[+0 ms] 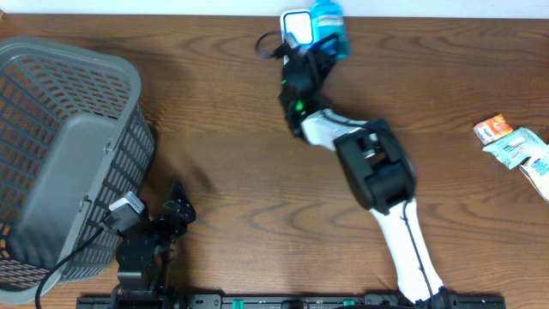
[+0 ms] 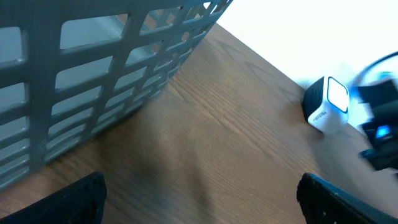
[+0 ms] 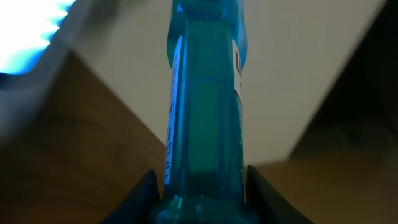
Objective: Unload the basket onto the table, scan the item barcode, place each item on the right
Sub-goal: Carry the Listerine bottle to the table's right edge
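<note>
A clear blue bottle (image 3: 205,106) with a white label fills the right wrist view, and my right gripper (image 3: 200,196) is shut on it, a finger on each side. From overhead the blue bottle (image 1: 329,24) is at the table's far edge, right beside the white barcode scanner (image 1: 296,26), with the right gripper (image 1: 310,53) just below it. The scanner (image 2: 328,104) with its lit window shows in the left wrist view too. My left gripper (image 1: 176,210) stands open near the front left, nothing between its fingers (image 2: 78,199).
A grey slatted basket (image 1: 60,154) takes up the left side, close to the left arm. Several packets (image 1: 515,146) lie at the right edge. A black cable (image 1: 268,45) loops by the scanner.
</note>
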Motion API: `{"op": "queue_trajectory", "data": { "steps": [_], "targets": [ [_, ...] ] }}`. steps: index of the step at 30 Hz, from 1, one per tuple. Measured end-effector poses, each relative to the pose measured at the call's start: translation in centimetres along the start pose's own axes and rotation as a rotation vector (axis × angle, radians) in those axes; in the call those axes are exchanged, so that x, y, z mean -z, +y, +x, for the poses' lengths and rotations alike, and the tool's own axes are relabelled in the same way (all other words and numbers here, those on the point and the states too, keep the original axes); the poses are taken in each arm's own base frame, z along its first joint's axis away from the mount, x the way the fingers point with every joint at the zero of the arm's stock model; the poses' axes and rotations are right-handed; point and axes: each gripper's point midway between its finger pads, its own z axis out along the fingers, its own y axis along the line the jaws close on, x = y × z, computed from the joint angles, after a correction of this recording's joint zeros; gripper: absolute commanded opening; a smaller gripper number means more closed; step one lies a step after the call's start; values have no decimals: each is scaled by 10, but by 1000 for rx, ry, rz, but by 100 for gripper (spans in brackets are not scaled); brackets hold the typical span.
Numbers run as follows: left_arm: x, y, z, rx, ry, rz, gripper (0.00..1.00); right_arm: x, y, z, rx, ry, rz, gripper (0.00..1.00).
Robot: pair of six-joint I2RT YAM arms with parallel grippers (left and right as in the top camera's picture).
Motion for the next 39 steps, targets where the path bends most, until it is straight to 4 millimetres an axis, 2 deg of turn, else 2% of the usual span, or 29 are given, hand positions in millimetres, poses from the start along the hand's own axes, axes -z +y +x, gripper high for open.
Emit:
{"op": "queue_trajectory", "data": {
  "steps": [3, 6, 8, 9, 13, 15, 19, 22, 26, 30, 32, 33, 34, 36, 38, 39],
  "targets": [
    [0, 0, 0, 0, 0, 0, 98, -30, -42, 29, -87, 114, 62, 1],
    [0, 0, 0, 0, 0, 0, 98, -62, -82, 72, -156, 262, 122, 1],
    [0, 0, 0, 0, 0, 0, 98, -78, -92, 99, -152, 342, 131, 1],
    [0, 0, 0, 0, 0, 1, 98, -89, -96, 118, -132, 400, 130, 1],
    [0, 0, 0, 0, 0, 0, 98, -117, -80, 195, -24, 575, 62, 1],
    [0, 0, 0, 0, 0, 0, 98, -125, -69, 234, -5, 650, 26, 1],
    [0, 0, 0, 0, 0, 0, 98, -136, -60, 301, -45, 770, -17, 1],
    [0, 0, 0, 0, 0, 0, 98, -141, -58, 343, -111, 845, -32, 1],
    [0, 0, 0, 0, 0, 0, 98, -138, -42, 391, -188, 932, -131, 1],
    [0, 0, 0, 0, 0, 0, 98, -134, -26, 428, -310, 1002, -229, 2],
    [0, 0, 0, 0, 0, 0, 98, -134, -24, 442, -369, 1030, -237, 7],
    [0, 0, 0, 0, 0, 0, 98, -135, -25, 447, -397, 1038, -237, 13],
    [0, 0, 0, 0, 0, 0, 98, -136, -27, 452, -424, 1047, -233, 21],
    [0, 0, 0, 0, 0, 0, 98, -137, -28, 459, -455, 1059, -229, 46],
    [0, 0, 0, 0, 0, 0, 98, -135, -26, 463, -485, 1073, -231, 58],
    [0, 0, 0, 0, 0, 0, 98, -134, -26, 463, -494, 1076, -236, 68]
  ]
}}
